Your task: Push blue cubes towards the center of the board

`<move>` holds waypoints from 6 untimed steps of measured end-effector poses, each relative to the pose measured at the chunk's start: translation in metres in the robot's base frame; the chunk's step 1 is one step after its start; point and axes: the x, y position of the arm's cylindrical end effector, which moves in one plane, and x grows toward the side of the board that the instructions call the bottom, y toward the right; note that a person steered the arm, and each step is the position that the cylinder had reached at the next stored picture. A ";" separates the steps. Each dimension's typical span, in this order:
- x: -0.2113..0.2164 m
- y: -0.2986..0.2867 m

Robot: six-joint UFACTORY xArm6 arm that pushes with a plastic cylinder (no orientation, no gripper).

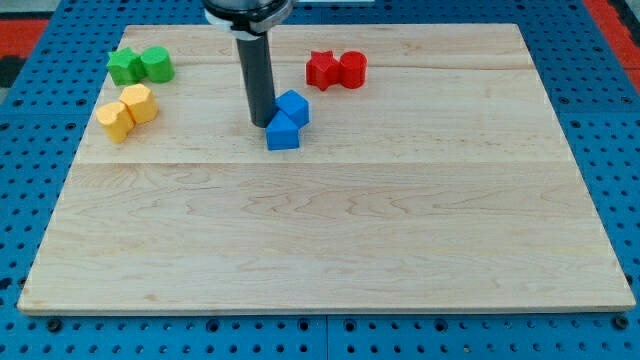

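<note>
My tip touches the left side of two touching cubes above the board's middle; other blocks sit toward the top

- Pale wooden board, rectangular, lies on a blue perforated table.
- Two blue cube blocks touching, above board centre.
- Two red blocks touching, near the view's top.
- Two green blocks touching, top left.
- Two yellow blocks touching, just below the green pair.
- My tip rests on the board, just left of the blue cubes.
</note>
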 end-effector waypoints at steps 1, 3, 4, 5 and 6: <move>-0.003 -0.040; -0.051 0.001; -0.022 0.032; 0.005 0.032; -0.012 0.030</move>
